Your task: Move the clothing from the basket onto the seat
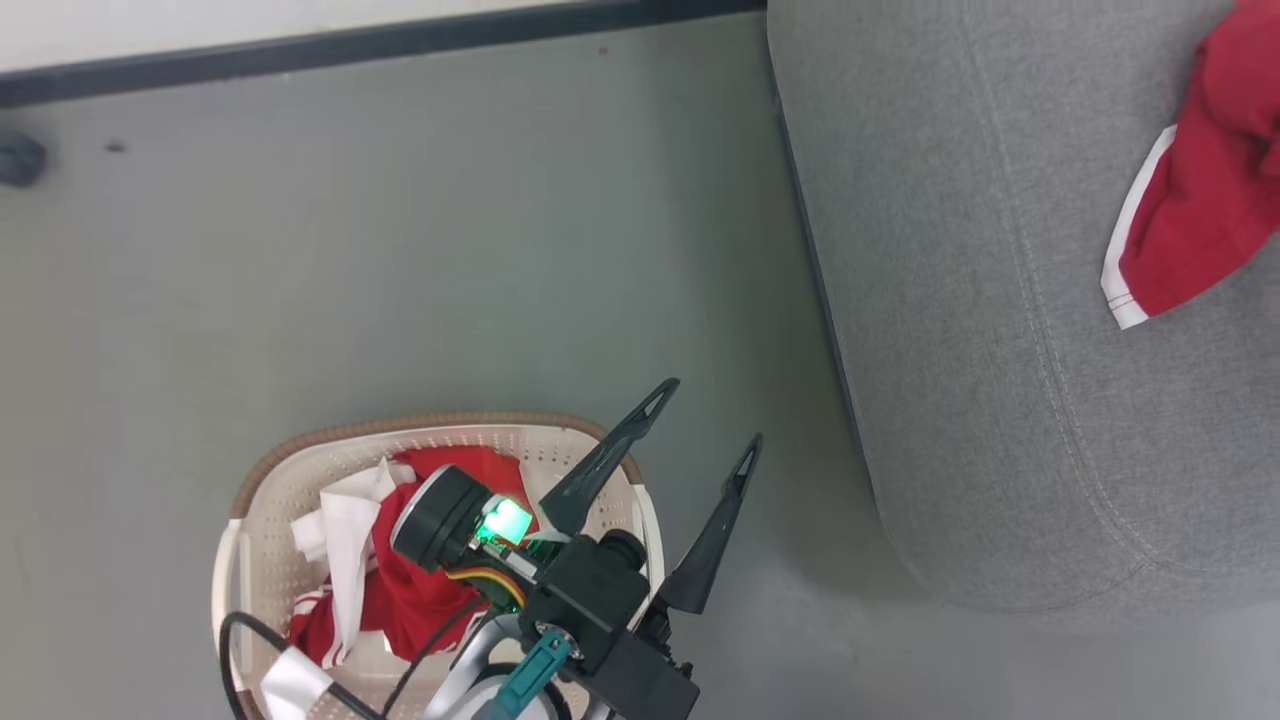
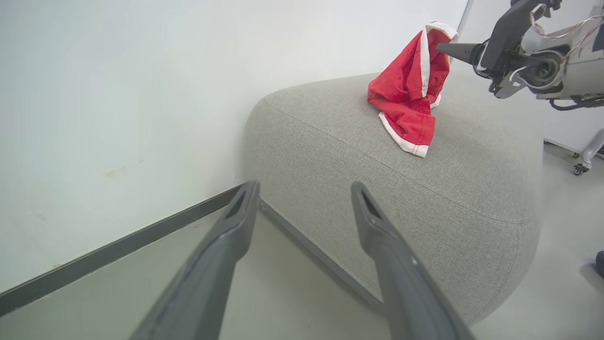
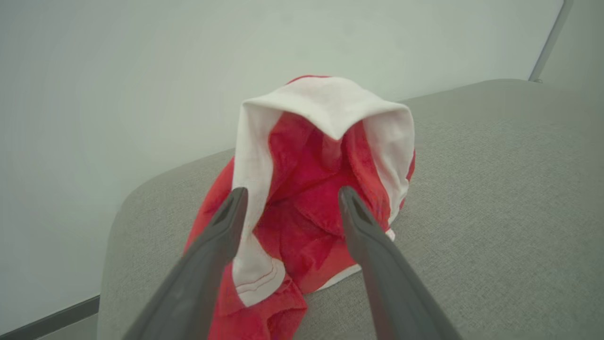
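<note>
The cream basket [image 1: 330, 440] stands on the floor at the lower left and holds red and white clothing [image 1: 410, 590]. Just over its right rim my left gripper [image 1: 712, 412] is open and holds nothing, its fingers aimed toward the grey seat [image 1: 1000, 300]. One red garment [image 1: 1210, 200] with white trim lies on the seat at the upper right. In the right wrist view this garment [image 3: 311, 189] stands in a peaked heap directly in front of my right gripper [image 3: 292, 190], whose fingers are spread open. The left wrist view has a right finger [image 2: 460, 49] at the heap's top [image 2: 406, 94].
Grey floor [image 1: 500, 250] separates the basket from the seat. A dark baseboard [image 1: 350, 45] runs along the white wall behind. A small dark object [image 1: 20, 158] sits on the floor at the far left. A wheeled leg [image 2: 580, 165] stands beyond the seat.
</note>
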{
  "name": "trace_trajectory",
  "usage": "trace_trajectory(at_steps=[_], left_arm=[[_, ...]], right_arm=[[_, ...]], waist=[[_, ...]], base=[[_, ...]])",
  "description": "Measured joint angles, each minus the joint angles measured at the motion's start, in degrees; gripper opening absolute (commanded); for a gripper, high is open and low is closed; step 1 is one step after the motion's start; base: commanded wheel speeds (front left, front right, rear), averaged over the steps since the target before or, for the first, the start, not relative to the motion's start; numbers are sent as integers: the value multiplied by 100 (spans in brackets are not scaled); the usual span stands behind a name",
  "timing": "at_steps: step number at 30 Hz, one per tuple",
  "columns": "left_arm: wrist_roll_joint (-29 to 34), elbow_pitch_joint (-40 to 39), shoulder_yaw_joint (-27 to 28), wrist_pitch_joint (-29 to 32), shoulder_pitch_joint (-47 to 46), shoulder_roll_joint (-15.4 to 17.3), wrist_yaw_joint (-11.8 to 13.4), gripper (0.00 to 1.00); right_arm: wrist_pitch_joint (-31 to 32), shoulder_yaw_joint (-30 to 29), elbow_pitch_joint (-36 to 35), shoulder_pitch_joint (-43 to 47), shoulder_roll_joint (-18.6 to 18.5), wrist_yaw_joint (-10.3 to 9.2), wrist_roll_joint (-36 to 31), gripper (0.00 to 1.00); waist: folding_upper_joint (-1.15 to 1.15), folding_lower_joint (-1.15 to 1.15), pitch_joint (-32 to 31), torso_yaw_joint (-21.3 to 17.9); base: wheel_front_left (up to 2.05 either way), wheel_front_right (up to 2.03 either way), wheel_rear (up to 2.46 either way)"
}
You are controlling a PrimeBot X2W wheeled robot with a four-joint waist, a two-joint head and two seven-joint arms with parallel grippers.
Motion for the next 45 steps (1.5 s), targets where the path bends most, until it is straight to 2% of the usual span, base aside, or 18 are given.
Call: trace_trajectory(at_steps=[10,21,28,41,45], left_arm=[[-202,235,336,-248,483,-68,131,100],[-464,352,1009,-456,1047,-57,234,100],[-516,417,1551,-509,1356,-43,277,100],[-658,645,2339,-582,1897,-89,278,100],[-659,700,2408,-582,2066,-127,278,100]], right_arm=[[1,256,-737,849,504,15,-276,100],[1,501,-2107,2125,1061,15,-610,100],[1,779,-2710,2859,1345,15,-747,100],[1,834,-3511,4046,1478,-11,-927,100],[1,850,-3663,4444,1544,-45,-947,100]], waist=[[0,-1,-686,84],[0,-1,-1482,261],[-1,-1,-1887,417],[0,0,-2451,760],[0,0,-2619,873]], base=[[0,0,0],[0,0,0],[0,0,0],[0,0,0],[0,0,0]])
